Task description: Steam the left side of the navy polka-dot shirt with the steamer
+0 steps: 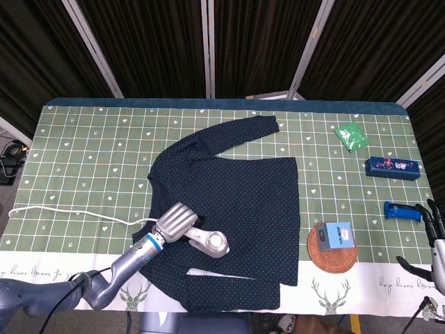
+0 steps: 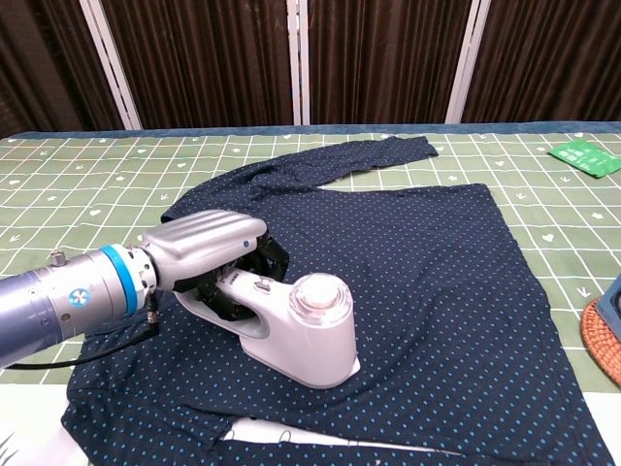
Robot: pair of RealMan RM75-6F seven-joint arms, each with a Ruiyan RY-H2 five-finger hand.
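The navy polka-dot shirt (image 1: 236, 188) (image 2: 417, 262) lies flat on the green patterned tablecloth, one sleeve reaching toward the back. A white steamer (image 1: 209, 241) (image 2: 306, 327) stands on the shirt's lower left part. My left hand (image 1: 175, 222) (image 2: 206, 249) grips its handle from the left side. My right hand (image 1: 435, 240) shows at the far right edge in the head view only, fingers spread and holding nothing, far from the shirt.
The steamer's white cord (image 1: 69, 211) trails off to the left. On the right lie a woven coaster (image 1: 332, 248) with a small blue box, a blue tool (image 1: 400, 209), a dark blue box (image 1: 392, 167) and a green packet (image 1: 350, 136) (image 2: 585, 157).
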